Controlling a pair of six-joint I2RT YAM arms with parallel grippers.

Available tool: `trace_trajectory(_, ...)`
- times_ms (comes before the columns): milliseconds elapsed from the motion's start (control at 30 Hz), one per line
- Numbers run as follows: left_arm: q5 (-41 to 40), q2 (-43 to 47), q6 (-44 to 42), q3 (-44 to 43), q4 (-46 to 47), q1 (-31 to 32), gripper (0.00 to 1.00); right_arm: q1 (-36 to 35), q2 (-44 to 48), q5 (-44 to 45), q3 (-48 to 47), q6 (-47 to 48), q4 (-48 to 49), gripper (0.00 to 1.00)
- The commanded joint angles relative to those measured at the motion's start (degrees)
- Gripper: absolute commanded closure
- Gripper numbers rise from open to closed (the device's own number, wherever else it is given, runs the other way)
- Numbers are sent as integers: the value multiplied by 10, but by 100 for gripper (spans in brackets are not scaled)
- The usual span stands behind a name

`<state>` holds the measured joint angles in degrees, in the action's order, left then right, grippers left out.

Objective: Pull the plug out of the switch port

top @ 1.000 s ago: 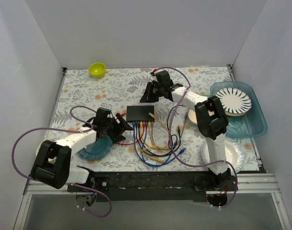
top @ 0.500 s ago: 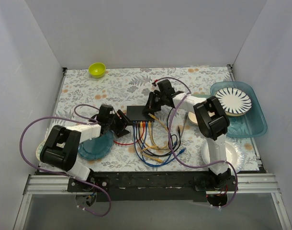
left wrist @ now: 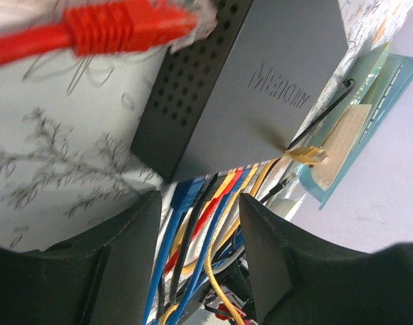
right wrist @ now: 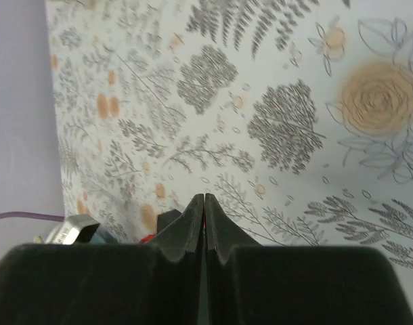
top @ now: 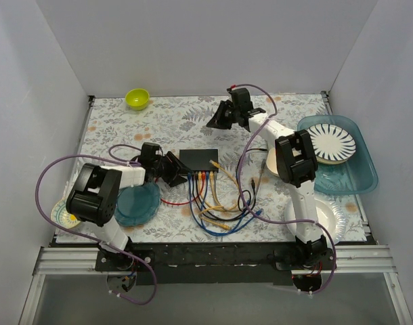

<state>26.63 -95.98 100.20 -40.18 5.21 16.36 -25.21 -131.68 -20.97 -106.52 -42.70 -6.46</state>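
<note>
The switch [top: 198, 159] lies flat at mid-counter [top: 125, 128], its long axis running left to right. Its ports face the near edge, where a row of plugs [top: 201, 175] sits with cables [top: 213, 210] fanning toward that edge. A plug's own axis therefore points from far edge to near edge.

A red plug [left wrist: 125, 24] shows blurred by the switch's vented left end, in no port. I cannot tell whether anything holds it. A yellow plug [left wrist: 308, 155] lies loose at the switch's right.

The left pincer [left wrist: 201, 202] is released at the switch's near-left corner, with nothing between its fingers. The right pincer [right wrist: 204, 203] is clenched on nothing, near the far edge.

A plug is likely light, hard plastic on a limp cable. I would grip its boot, not the cable, and draw it straight toward the near edge. The switch looks light enough to slide along with the pull.
</note>
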Motion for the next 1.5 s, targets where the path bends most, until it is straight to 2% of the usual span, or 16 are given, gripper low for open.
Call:
trace_trajectory(0, 2, -37, -24, -26, -15, -14, 50, -8, -17, -14, 49, 6, -52, 91)
trace_trajectory(367, 33, -111, -41, -88, -18, -41, 50, -21, 45, -27, 174, 26, -44, 92)
trace_trajectory(533, 39, -122, -40, -98, -14, -53, 50, -25, 65, -28, 199, 18, -34, 92)
trace_trajectory(567, 39, -123, -39, -99, -13, -55, 50, -24, 68, -21, 190, 22, -38, 92)
trace_trajectory(667, 36, -112, -39, -106, -20, -64, 49, -12, 105, 80, 175, 19, -94, 93)
trace_trajectory(700, 26, -98, -42, -109, -34, -66, 48, 1, 144, 107, 202, 12, -51, 93)
trace_trajectory(767, 17, -81, -48, -108, -46, -69, 45, 10, 177, 106, 224, 5, -12, 92)
trace_trajectory(867, 8, -43, -52, -94, -48, -69, 43, 10, 172, 39, 172, 31, -6, 91)
trace_trajectory(900, 10, -35, -51, -88, -45, -69, 43, 7, 155, -35, 163, 23, 5, 90)
trace_trajectory(1033, 38, -7, -41, -47, -15, -69, 44, -19, 138, -148, 205, -16, 85, 88)
trace_trajectory(1167, 53, 2, -45, -17, 13, -69, 46, -46, 125, -173, 226, 11, 78, 82)
trace_trajectory(1467, 76, -4, -40, 3, 55, -69, 48, -57, 95, -173, 264, 21, 68, 84)
